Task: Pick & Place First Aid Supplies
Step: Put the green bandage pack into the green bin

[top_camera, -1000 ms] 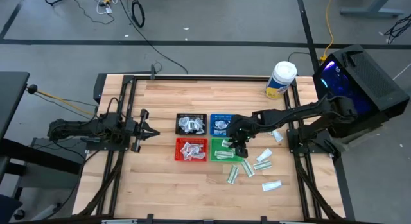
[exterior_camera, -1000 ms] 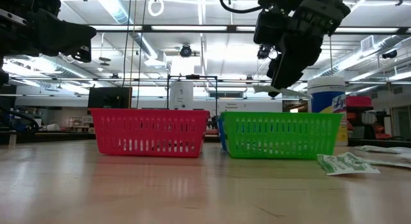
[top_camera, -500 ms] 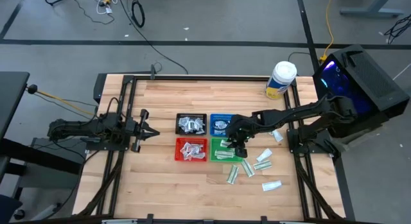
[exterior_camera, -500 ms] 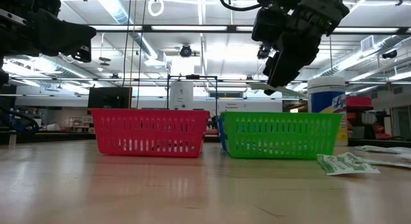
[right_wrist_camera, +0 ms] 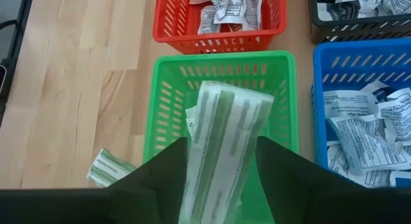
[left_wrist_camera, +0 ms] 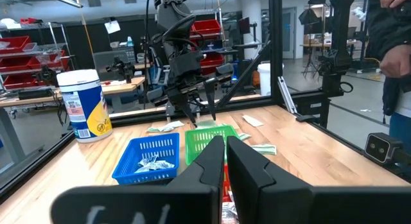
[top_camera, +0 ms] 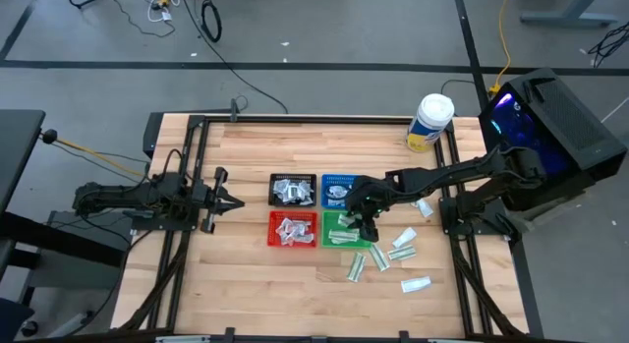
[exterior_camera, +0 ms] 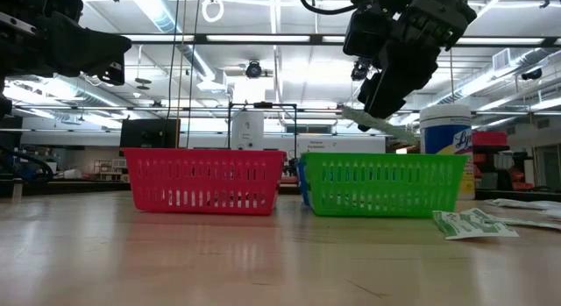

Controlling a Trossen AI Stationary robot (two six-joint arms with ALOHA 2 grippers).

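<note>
Right wrist view is showing what the overhead picture hides: a long white-and-green packet (right_wrist_camera: 225, 144) lying between the right gripper's fingers (right_wrist_camera: 164, 169), which are standing apart on either side of it, directly above the green tray (right_wrist_camera: 221, 67). The fingers are letting it go. High view is placing the right gripper (top_camera: 366, 221) over the green tray (top_camera: 334, 241), with the red tray (top_camera: 276, 231), blue tray (top_camera: 325, 179) and black tray (top_camera: 274, 179) beside it, and more loose packets (top_camera: 400, 253) lying on the table (top_camera: 246, 284) to the right. Low view is showing the packet (exterior_camera: 386, 124) tilting in the air above the tray's rim. The left gripper (top_camera: 218, 199) is waiting pinched together, well apart at the table's left. Left wrist view alone is showing a person's sleeve (left_wrist_camera: 395, 51) beyond the table.
</note>
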